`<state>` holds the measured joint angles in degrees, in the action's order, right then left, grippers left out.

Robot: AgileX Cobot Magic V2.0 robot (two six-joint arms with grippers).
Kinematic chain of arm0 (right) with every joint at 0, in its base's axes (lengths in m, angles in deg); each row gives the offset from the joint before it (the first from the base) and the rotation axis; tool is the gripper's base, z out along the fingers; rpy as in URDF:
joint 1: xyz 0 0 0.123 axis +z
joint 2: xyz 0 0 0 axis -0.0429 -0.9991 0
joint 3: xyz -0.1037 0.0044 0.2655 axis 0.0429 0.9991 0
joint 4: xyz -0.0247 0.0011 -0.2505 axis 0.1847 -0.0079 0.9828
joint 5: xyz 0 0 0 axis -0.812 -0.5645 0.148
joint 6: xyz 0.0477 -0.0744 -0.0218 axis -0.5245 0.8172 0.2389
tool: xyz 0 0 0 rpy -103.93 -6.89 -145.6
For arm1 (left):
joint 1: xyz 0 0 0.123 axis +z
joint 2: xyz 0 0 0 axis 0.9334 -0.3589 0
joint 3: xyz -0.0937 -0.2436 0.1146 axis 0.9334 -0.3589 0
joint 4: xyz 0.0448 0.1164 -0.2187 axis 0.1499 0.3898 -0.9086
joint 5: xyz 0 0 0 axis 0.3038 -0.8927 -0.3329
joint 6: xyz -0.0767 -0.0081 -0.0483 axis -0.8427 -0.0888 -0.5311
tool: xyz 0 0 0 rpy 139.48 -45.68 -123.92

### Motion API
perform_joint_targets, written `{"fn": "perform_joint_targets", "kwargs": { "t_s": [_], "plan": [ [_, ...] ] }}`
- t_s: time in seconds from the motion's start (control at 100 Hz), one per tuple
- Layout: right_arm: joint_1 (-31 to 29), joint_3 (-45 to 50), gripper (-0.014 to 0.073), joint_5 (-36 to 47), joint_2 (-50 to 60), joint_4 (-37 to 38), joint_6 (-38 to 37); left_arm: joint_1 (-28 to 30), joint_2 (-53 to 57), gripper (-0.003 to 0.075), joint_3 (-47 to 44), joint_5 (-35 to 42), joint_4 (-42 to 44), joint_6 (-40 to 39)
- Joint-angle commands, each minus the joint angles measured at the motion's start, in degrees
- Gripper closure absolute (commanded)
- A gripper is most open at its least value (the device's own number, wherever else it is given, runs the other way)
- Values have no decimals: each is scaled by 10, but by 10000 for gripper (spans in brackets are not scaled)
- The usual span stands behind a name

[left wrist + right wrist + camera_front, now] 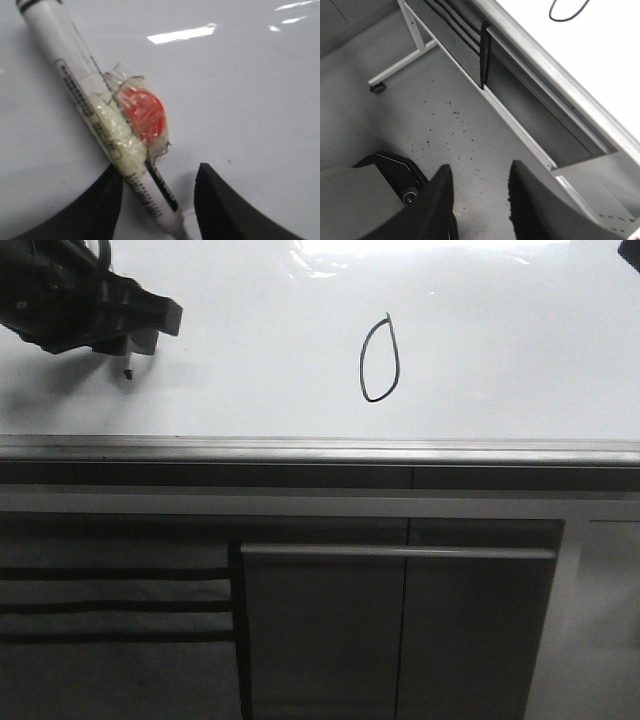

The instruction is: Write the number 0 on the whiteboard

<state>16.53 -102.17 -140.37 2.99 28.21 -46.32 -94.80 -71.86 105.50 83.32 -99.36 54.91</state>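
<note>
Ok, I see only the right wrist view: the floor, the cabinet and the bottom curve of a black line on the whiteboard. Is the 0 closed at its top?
Observer: Yes. In the front view the number 0 is a closed oval on the whiteboard, with a short tail on top.
Operator: And where is the left gripper?
Observer: The left gripper is far to the left of the oval, apart from it, with a marker tip below it.
Operator: Is anything odd on the marker?
Observer: The left wrist view shows a red disc taped to its barrel.
</note>
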Motion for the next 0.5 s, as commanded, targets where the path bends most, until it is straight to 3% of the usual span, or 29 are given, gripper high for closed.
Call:
{"fn": "perform_joint_targets", "kwargs": {
  "t_s": [0.0,0.1,0.22,0.31,0.49],
  "plan": [
    [-5,-15,354,17,10,9,-14,13,55,405,17,-11,6,23],
    [-5,-15,354,14,23,49,-39,51,98,405,17,-112,23,33],
    [-5,-15,354,13,47,111,-98,114,156,405,17,-289,77,27],
    [-10,-15,355,20,66,152,-161,146,200,405,17,-361,112,-1],
    [-37,-6,355,31,100,179,-240,158,274,405,17,-451,310,-196]
  ]
}}
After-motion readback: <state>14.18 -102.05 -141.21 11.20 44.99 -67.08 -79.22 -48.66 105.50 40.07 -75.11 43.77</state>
